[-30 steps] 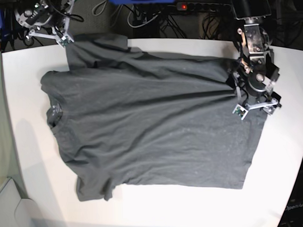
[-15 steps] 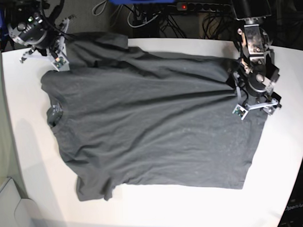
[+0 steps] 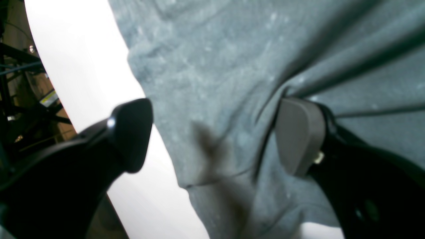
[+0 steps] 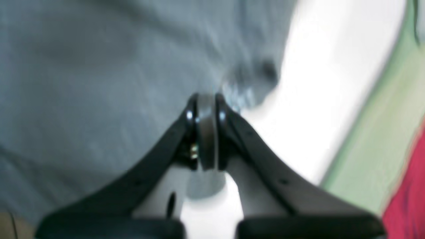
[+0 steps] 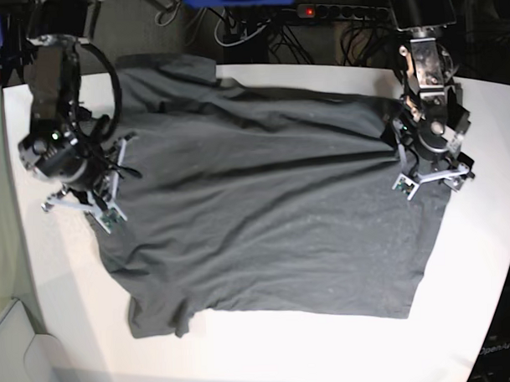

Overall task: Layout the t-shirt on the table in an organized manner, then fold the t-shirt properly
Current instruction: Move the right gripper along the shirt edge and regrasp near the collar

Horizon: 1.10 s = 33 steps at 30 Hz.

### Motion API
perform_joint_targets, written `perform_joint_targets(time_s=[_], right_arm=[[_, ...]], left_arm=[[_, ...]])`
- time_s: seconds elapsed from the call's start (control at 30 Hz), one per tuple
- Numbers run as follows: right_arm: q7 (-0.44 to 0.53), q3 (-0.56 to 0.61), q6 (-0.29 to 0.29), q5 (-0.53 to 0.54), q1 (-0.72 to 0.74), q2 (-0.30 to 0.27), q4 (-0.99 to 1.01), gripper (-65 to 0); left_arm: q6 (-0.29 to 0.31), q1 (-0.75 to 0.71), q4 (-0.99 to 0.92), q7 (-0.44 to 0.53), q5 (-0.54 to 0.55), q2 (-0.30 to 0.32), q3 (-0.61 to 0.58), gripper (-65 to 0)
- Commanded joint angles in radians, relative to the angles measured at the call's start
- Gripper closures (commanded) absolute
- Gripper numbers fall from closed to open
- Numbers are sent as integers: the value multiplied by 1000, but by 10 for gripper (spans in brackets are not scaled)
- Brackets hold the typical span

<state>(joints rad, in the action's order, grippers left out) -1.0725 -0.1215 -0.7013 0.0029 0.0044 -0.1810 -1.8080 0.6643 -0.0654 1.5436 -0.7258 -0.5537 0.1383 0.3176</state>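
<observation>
T-shirt (image 5: 264,216): flat, long axis L–R. R gripper (image 4: 206,109) closed at collar end; L gripper (image 3: 212,139) wide, straddling hem.

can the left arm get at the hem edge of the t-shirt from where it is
Probably yes: the left gripper sits with jaws wide open right over the t-shirt hem at the table edge, nothing between them.

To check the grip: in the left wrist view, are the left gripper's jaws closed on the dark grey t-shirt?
No, the left gripper stands wide open, its jaws apart over the dark grey t-shirt.
</observation>
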Motion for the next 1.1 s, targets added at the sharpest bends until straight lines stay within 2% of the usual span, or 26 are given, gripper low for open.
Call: perform_joint_targets(time_s=[0.0, 0.17, 0.43, 0.67, 0.8, 0.87, 0.97, 1.07], right_arm=[[2, 9, 3, -10, 32, -7, 34, 0], [18, 75, 3, -8, 159, 5, 259, 0], [185, 156, 3, -8, 306, 11, 598, 0], [380, 164, 3, -10, 501, 33, 962, 0], [460, 164, 3, -10, 612, 54, 1123, 0], [475, 164, 3, -10, 648, 59, 1154, 0], [460, 164, 3, -10, 653, 67, 1080, 0], [367, 161, 3, -7, 606, 62, 910, 0]], left_arm=[[28, -18, -13, -74, -33, 4, 2, -568], [28, -30, 4, -76, -33, 1, 2, -568], [28, -60, 33, -77, -33, -2, 2, -568], [28, -87, 33, -79, -35, -2, 4, -568], [28, -104, 34, -93, -35, -10, 4, -568], [28, -106, 45, -111, -35, -13, 4, -568], [28, -106, 68, -117, -35, -15, 4, -568], [28, -106, 76, -117, -35, -16, 4, -568]])
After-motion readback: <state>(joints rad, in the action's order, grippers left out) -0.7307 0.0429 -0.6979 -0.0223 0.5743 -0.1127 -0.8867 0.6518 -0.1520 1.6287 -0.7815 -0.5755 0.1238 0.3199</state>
